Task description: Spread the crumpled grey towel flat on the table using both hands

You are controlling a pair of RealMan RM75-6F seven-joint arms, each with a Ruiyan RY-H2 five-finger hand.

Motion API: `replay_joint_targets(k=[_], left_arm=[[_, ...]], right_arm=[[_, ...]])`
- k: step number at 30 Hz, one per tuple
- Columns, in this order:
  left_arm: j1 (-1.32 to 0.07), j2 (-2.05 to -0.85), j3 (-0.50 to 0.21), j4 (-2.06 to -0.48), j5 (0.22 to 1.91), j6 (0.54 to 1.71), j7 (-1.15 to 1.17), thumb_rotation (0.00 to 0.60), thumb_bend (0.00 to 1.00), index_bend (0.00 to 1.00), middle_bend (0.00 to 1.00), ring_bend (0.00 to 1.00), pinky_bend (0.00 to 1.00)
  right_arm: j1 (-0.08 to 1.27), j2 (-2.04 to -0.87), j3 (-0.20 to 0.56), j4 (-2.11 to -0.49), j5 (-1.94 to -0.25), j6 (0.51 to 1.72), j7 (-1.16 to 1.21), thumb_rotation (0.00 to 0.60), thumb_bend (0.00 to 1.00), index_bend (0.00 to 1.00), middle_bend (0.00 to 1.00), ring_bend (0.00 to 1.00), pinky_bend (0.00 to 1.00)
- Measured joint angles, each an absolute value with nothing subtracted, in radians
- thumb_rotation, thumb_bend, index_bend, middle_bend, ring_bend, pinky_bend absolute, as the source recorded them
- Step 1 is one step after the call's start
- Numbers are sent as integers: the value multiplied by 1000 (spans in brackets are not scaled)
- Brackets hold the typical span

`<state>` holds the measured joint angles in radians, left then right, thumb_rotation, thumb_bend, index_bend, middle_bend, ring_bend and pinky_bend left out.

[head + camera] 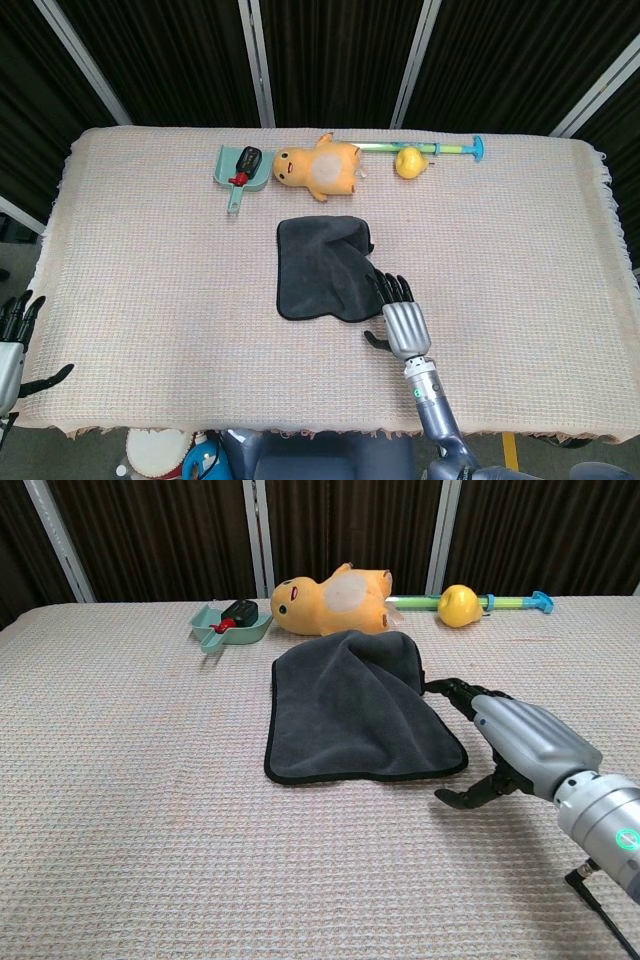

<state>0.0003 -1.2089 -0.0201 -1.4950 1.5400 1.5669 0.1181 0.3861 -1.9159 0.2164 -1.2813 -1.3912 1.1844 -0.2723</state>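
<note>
The grey towel (325, 268) (350, 705) lies mid-table, mostly flat, with its far right corner folded over. My right hand (398, 315) (515, 745) hovers at the towel's near right corner, fingers spread and holding nothing; its fingertips (390, 285) reach the towel's right edge. My left hand (12, 335) stays at the near left edge of the table, far from the towel, fingers apart and empty. The chest view does not show the left hand.
Along the far side lie a teal dustpan with a small red and black tool (240, 167) (230, 622), a yellow plush toy (318, 166) (335, 598), and a yellow ball (408, 161) (458, 605) by a green and blue stick (440, 148). A woven cloth (150, 260) covers the table.
</note>
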Motion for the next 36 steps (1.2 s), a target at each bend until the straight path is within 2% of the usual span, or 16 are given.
replay_joint_targets(k=[11, 24, 36], left_arm=[[-5, -1216, -28, -1483, 1531, 1566, 112, 600, 0, 0, 0, 0, 0], [-2, -1220, -31, -1478, 1538, 1586, 108, 600, 0, 0, 0, 0, 0], [-1, -1222, -29, -1483, 1550, 1600, 113, 600, 0, 0, 0, 0, 0]], right_arm=[[436, -2019, 234, -1137, -1363, 1175, -240, 600, 264, 0, 0, 0, 36], [487, -2113, 294, -989, -1365, 1248, -140, 600, 264, 0, 0, 0, 36], [520, -2083, 340, -999, -1380, 1306, -106, 600, 264, 0, 0, 0, 36]])
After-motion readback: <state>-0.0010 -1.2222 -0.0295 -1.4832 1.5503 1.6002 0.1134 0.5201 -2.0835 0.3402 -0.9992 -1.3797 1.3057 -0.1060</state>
